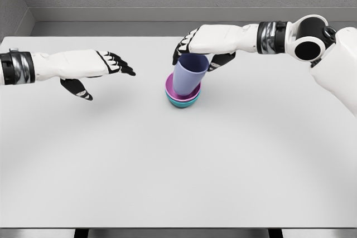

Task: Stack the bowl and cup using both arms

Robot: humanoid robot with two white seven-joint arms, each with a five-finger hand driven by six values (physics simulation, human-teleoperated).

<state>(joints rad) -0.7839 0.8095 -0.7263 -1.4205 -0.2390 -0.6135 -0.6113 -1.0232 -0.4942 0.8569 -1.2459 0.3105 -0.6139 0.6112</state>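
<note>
My right hand [202, 45] reaches in from the right side, forearm nearly level above the table [178, 182], palm turned down. Its fingers curl over the rim of the cup [188, 75], thumb on the side toward the right edge and the other fingertips hanging over the far left of the rim, so I am gripping the cup at its top. The wrist stays straight, with the dark metal cuff and the round elbow joint showing back toward the table's far right corner.

The cup is lilac and leans a little, its mouth tipped toward the far edge and its base set down inside the bowls [182, 96]. There are two of them nested: a pink one on the inside and a teal one beneath it, resting on the table a little beyond its middle, closer to the far edge than the near one.

My left hand [97, 71] hovers over the left part of the table, well apart from the stack. Its forearm comes in level from the left edge, the fingers stretched out flat and pointing toward the bowls, the thumb hanging down below the palm. It holds nothing and is spread loose.
</note>
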